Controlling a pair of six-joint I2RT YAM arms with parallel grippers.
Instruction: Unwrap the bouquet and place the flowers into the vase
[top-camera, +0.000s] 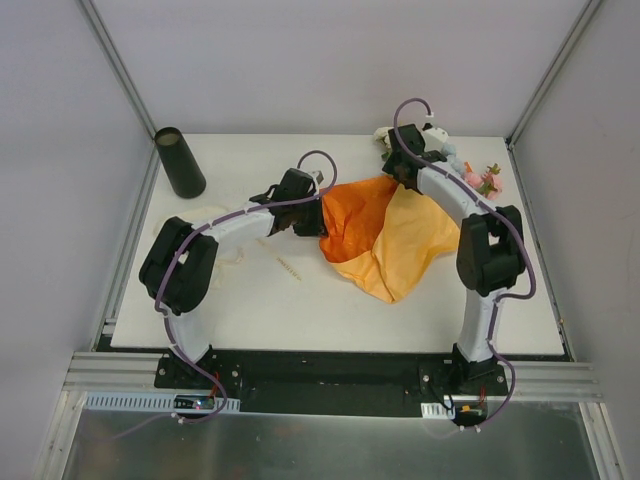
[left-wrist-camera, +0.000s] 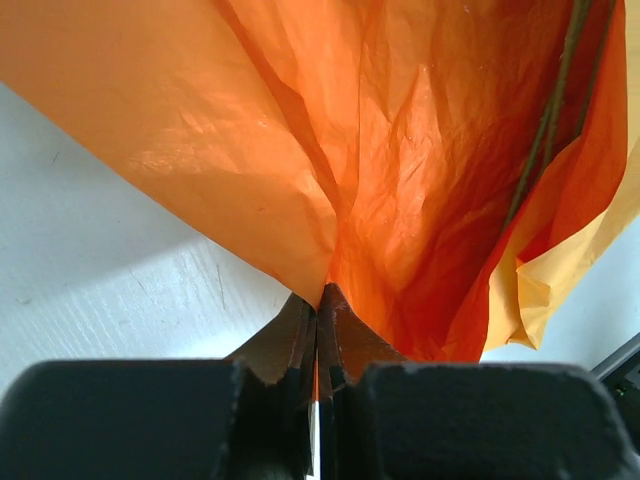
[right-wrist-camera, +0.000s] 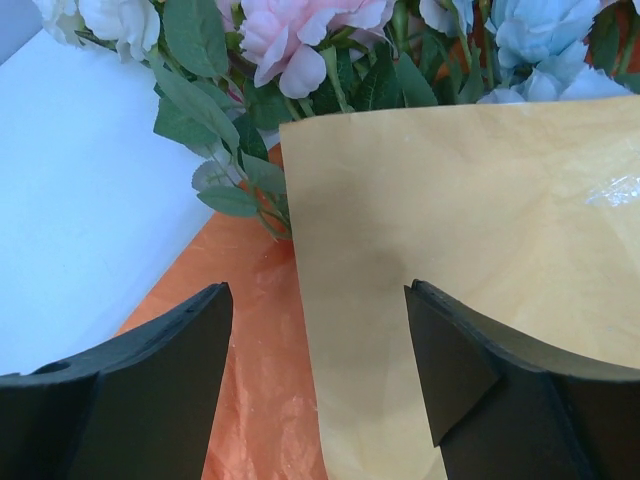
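Bouquet (top-camera: 385, 235): left gripper (left-wrist-camera: 318, 300) clamps orange paper (left-wrist-camera: 400, 180); right gripper (right-wrist-camera: 318, 290) gapes wide, holding nothing. Risk: a pull tears the paper or drags flowers (right-wrist-camera: 300, 40) along.

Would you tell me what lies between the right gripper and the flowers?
The right wrist view shows only wrapping paper between the open right gripper and the flowers.

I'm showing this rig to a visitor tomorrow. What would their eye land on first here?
The bright orange wrapping paper sprawled mid-table grabs attention first, with the left gripper clamped on its edge, jaws shut. Next come the flowers at the far right, just beyond the right gripper with its jaws open, and the dark vase standing alone in the far left corner.
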